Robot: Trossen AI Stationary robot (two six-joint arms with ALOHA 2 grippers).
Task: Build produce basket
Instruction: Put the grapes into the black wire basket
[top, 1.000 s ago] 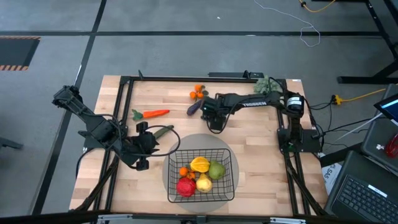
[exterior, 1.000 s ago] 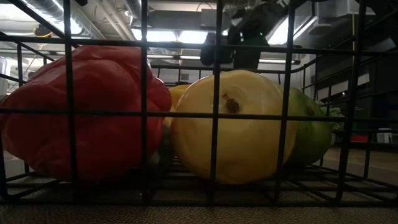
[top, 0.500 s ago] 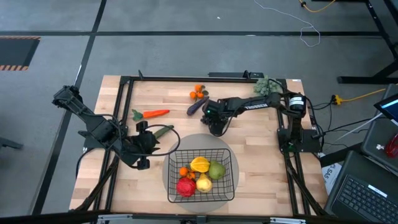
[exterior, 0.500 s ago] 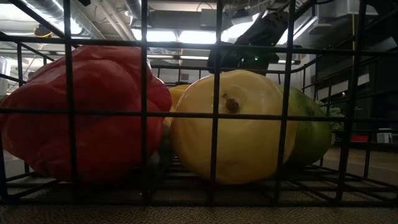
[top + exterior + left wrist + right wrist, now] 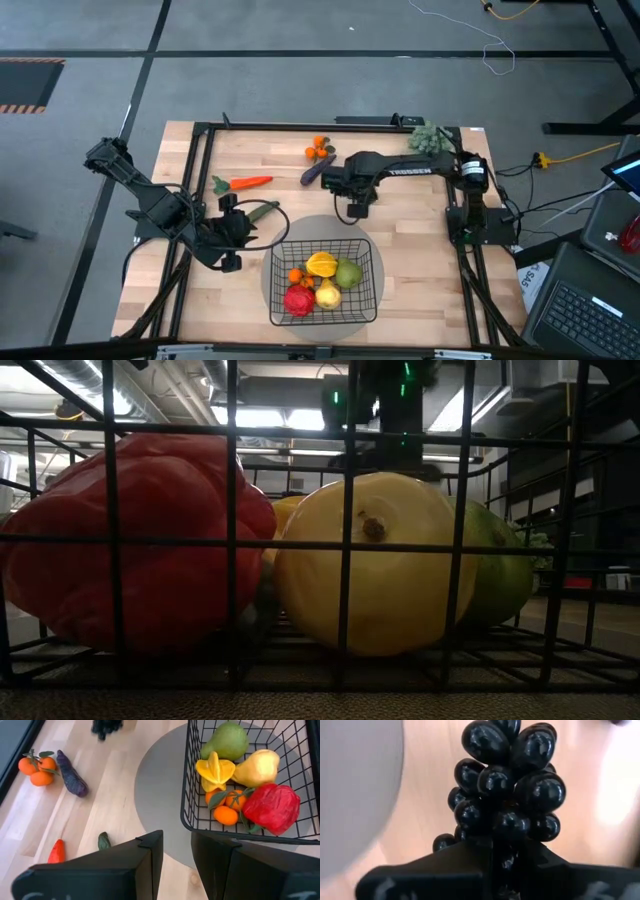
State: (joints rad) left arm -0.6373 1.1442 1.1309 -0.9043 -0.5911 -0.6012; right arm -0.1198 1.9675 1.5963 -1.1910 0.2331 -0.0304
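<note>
The black wire basket [image 5: 372,262] stands on a grey round mat [image 5: 310,225] near the table's front. It holds a red pepper [image 5: 298,300], a starfruit [image 5: 321,264], a green pear [image 5: 348,273], a yellow fruit [image 5: 327,294] and small oranges [image 5: 295,275]. My right gripper [image 5: 357,203] hangs just beyond the mat's far edge, shut on black grapes [image 5: 510,785]. My left gripper [image 5: 177,850] waits open left of the basket, above a green piece [image 5: 103,841] lying on the table. My right gripper pinches one end of the grape bunch [image 5: 504,845] between its two fingers [image 5: 470,857]. The fingers come from above, pointing steeply down. The rest of the bunch hangs below them, and it looks clear of the table.
On the wood at the far side lie an orange carrot [image 5: 248,183], a purple eggplant [image 5: 313,172] and a cluster of oranges [image 5: 318,150]. A grey-green bushy ball [image 5: 428,137] sits at the far right corner. A black frame rail [image 5: 200,180] runs around the table.
My right gripper has first dipped toward the table's near edge, then risen and shifted a little toward the right edge, tipping more steeply down. The black grapes have come up with it.
</note>
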